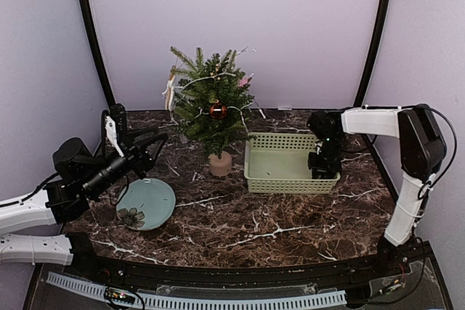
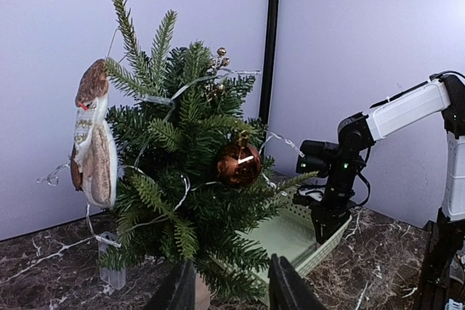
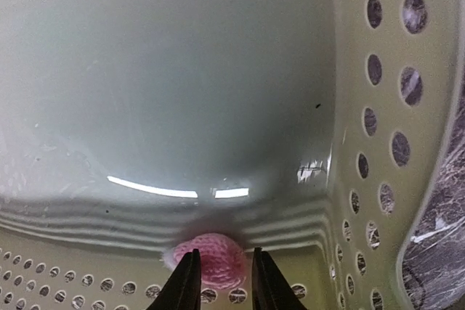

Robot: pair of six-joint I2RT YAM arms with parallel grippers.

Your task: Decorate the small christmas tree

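Note:
The small christmas tree (image 1: 211, 103) stands in its beige pot (image 1: 220, 163) at the back middle of the table. It carries a bronze-red bauble (image 2: 238, 163), a brown and white hanging figure (image 2: 93, 143) on its left side, a pink piece (image 1: 243, 81) and a clear light string. My left gripper (image 2: 231, 284) is open and empty, held high to the left of the tree (image 2: 182, 179). My right gripper (image 3: 225, 284) reaches down into the green basket (image 1: 290, 179). Its fingers stand slightly apart over a pink knitted ball (image 3: 214, 259) in the basket's corner.
A teal plate (image 1: 145, 203) with a flower pattern lies on the dark marble table, front left of the tree. The basket's perforated wall (image 3: 378, 143) rises close to the right of my right gripper. Lilac walls and black poles enclose the table.

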